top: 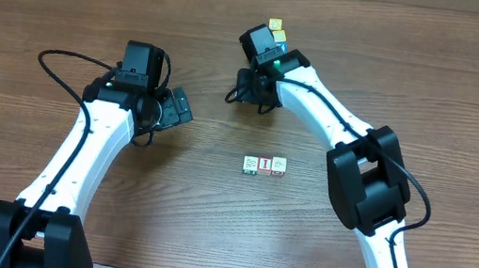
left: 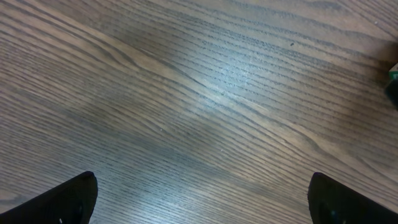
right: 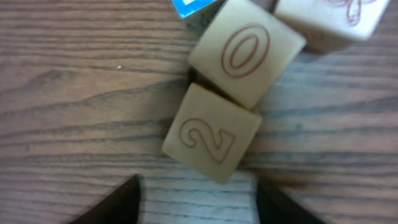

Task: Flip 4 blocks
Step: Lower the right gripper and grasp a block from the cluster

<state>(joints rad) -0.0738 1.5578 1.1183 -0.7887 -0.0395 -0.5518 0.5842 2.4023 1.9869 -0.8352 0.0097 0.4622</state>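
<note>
The left gripper (left: 202, 190) hangs wide open over the wooden table (left: 217, 93), well apart from three blocks in a row (top: 264, 164) at mid-table, while the right gripper (right: 198, 200) stands parted, holding nothing, the "2" block (right: 211, 140) just beyond its fingertips, touching the "0" block (right: 247, 55).

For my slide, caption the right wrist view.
Close-up: right fingers poised before block marked 2, beside block marked 0.

Three blocks (top: 264, 164) lie flat in a close row, the middle one red face up. In the right wrist view, pale block "2" (right: 211, 132) lies flat, number up. Pale block "0" (right: 247, 53) touches it at 1 o'clock.
</note>
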